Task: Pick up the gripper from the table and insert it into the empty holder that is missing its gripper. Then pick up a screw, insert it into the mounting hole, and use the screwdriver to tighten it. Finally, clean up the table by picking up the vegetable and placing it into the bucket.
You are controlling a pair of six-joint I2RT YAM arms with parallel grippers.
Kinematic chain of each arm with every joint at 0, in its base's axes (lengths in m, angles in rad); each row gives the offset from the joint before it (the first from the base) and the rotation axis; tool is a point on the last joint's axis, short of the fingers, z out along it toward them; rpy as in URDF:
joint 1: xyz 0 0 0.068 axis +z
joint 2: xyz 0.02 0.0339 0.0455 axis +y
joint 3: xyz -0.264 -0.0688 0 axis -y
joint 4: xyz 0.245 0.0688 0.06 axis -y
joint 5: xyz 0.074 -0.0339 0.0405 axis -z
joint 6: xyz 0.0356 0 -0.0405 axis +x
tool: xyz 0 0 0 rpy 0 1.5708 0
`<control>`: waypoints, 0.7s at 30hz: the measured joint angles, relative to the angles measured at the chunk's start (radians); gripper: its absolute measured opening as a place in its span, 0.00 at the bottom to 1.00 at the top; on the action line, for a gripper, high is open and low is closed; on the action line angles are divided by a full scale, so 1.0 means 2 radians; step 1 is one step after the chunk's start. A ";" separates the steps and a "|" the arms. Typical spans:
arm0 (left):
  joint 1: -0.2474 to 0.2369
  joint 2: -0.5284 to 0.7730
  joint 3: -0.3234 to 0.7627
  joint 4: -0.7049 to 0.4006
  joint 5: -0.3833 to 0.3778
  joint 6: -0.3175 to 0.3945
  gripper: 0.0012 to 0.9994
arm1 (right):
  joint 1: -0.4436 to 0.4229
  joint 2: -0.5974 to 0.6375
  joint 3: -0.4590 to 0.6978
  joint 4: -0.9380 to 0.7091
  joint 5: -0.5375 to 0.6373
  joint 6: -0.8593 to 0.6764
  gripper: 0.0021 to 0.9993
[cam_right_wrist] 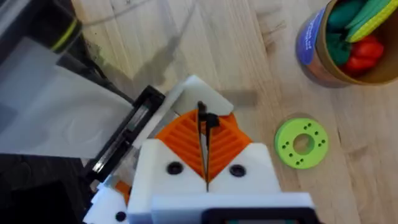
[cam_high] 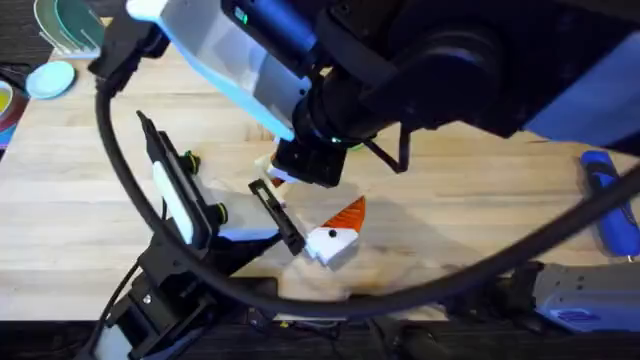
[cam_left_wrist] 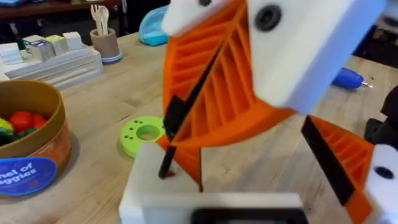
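From overhead, the left end effector's white plastic finger with the orange ribbed triangular tip (cam_high: 336, 238) is held over the pale wooden worktop (cam_high: 450, 200), toward the middle of its near edge, with its tip pointing toward the far edge. Just beside it, on the left-edge side, lies the narrow flat black holder bar (cam_high: 278, 218). The bar is joined to a white and black robot arm end with green knobs (cam_high: 182, 195) that slants toward the near left corner. The right end effector (cam_high: 285, 176) hangs just above the holder bar's far end, under a large dark blurred arm that crosses the far half of the worktop. The thick blue cylindrical screwdriver (cam_high: 608, 195) lies close to the right edge. In the left wrist view, a round bucket with a blue label and a tan rim (cam_left_wrist: 37, 94) holds red and green toys. A bright green ring-shaped disc (cam_left_wrist: 143, 134) lies flat near it. The left end effector is released. In the right wrist view, the right end effector's white fingers are clenched, with their orange ribbed pads pressed together along a thin dark seam. Whether anything is pinched between them cannot be told. The pads hang over a white piece beside the holder bar, and the green disc and the bucket lie apart from them.
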 joint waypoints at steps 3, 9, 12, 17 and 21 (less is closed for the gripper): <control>0.000 0.000 0.000 0.001 0.000 0.001 0.99 | 0.000 -0.002 0.000 -0.001 0.000 0.000 0.00; 0.000 0.000 0.000 0.002 0.000 0.001 0.99 | 0.000 -0.010 0.000 -0.003 0.004 0.000 0.00; 0.000 0.000 0.000 0.002 0.000 0.001 0.99 | 0.000 -0.013 0.000 -0.007 0.012 0.000 0.00; 0.000 0.000 0.000 0.002 0.000 0.002 0.99 | 0.000 -0.013 0.000 -0.009 0.017 0.000 0.00; 0.000 0.000 0.000 0.002 0.000 0.002 0.99 | 0.000 -0.013 0.000 -0.007 0.013 0.000 0.00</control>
